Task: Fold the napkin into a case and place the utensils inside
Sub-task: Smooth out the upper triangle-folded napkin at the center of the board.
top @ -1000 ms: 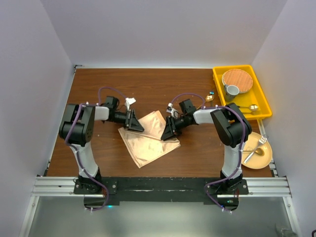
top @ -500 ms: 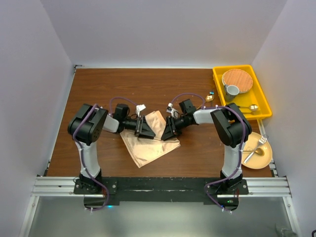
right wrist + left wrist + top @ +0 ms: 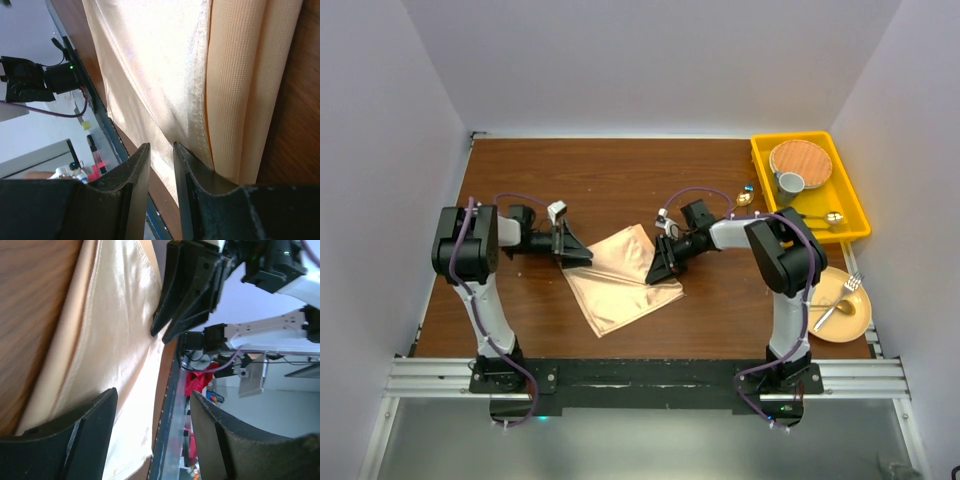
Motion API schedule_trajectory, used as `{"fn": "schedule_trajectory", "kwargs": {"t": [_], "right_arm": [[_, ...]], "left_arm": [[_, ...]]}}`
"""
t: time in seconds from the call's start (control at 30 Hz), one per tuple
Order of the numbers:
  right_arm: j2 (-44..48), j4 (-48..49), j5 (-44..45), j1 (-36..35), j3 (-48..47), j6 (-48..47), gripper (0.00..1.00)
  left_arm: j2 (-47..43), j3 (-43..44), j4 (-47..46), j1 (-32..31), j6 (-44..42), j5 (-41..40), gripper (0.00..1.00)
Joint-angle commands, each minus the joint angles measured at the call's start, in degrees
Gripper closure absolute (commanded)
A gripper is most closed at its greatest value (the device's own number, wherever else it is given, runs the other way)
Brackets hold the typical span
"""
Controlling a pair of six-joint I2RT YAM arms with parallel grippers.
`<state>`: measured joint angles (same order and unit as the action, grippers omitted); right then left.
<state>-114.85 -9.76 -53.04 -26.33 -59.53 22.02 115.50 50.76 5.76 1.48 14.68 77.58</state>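
The peach satin napkin point(image 3: 620, 282) lies folded into a slanted oblong at mid-table. My left gripper point(image 3: 576, 250) hovers just off its left corner, open and empty, with the cloth point(image 3: 110, 315) spread beyond its jaws point(image 3: 154, 395). My right gripper point(image 3: 661, 267) rests its tips on the napkin's right edge. Its jaws point(image 3: 161, 146) are only narrowly apart, and a crease of cloth point(image 3: 165, 60) runs toward the gap without being pinched. A silver fork point(image 3: 851, 285) and a gold spoon point(image 3: 826, 316) lie on a tan plate point(image 3: 855, 325) at the right.
A yellow tray point(image 3: 850, 190) at the back right holds a wood-toned plate point(image 3: 800, 160), a grey cup point(image 3: 790, 184) and a gold spoon point(image 3: 831, 217). A small gold and blue piece point(image 3: 746, 196) lies on the table beside the tray.
My left gripper reached in over the napkin's left part, then drew back to the left with its jaws wider. The right gripper stayed on the napkin's right edge.
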Motion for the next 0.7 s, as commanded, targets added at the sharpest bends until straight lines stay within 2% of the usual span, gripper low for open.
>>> {"fn": "schedule_trajectory", "kwargs": {"t": [0.0, 0.03, 0.07, 0.1, 0.13, 0.17, 0.2, 0.23, 0.33, 0.47, 0.5, 0.57, 0.6, 0.67], "right_arm": [[-4.1, -4.0, 10.8, 0.2, -0.9, -6.0, 0.69], [-5.0, -4.9, 10.8, 0.1, -2.6, -6.4, 0.69], [-5.5, -5.4, 11.0, 0.0, -3.7, -7.3, 0.69], [-6.0, -5.7, 11.1, 0.0, -4.7, -7.9, 0.69], [-6.9, -6.6, 11.1, 0.0, -7.2, -8.4, 0.69], [-7.5, -7.1, 11.1, -0.1, -8.5, -9.4, 0.69], [-7.8, -7.6, 10.9, -0.2, -9.7, -9.7, 0.69], [-8.7, -8.9, 10.8, -0.4, -12.5, -10.0, 0.69], [-8.6, -12.0, 8.8, -1.0, -17.3, -11.7, 0.67], [-4.1, -15.1, 7.1, -2.1, -19.3, -13.6, 0.63], [-3.1, -15.4, 7.0, -2.3, -19.3, -13.7, 0.6], [-0.6, -15.8, 7.5, -2.6, -18.9, -13.1, 0.56], [0.1, -15.6, 7.9, -2.6, -18.3, -12.7, 0.54], [1.3, -15.8, 8.6, -2.7, -17.9, -11.7, 0.48]], "left_arm": [[5.2, 3.7, 24.4, 7.4, -24.6, -2.6, 0.36], [5.6, 4.7, 27.9, 7.7, -31.2, -1.5, 0.36], [6.2, 5.8, 36.4, 7.8, -35.6, -0.5, 0.36], [6.5, 8.1, 41.3, 7.8, -45.3, 2.4, 0.36], [6.8, 9.2, 46.1, 7.8, -50.4, 4.0, 0.36], [8.0, 10.6, 57.8, 7.8, -56.6, 5.4, 0.37], [9.0, 13.8, 65.4, 7.8, -72.4, 8.3, 0.37], [10.0, 14.3, 69.6, 7.8, -70.1, 9.0, 0.33], [7.5, 15.1, 69.5, 7.8, -71.0, 10.3, 0.33], [6.2, 17.6, 69.5, 5.4, -70.1, 8.8, 0.32], [5.9, 19.3, 69.5, 5.2, -69.3, 8.1, 0.24], [5.3, 21.3, 68.6, 4.6, -66.7, 6.6, 0.21], [4.9, 22.7, 66.0, 4.4, -56.3, 3.3, 0.11], [-1.5, 21.1, 42.7, 4.7, -34.3, -4.9, 0.09]]}}
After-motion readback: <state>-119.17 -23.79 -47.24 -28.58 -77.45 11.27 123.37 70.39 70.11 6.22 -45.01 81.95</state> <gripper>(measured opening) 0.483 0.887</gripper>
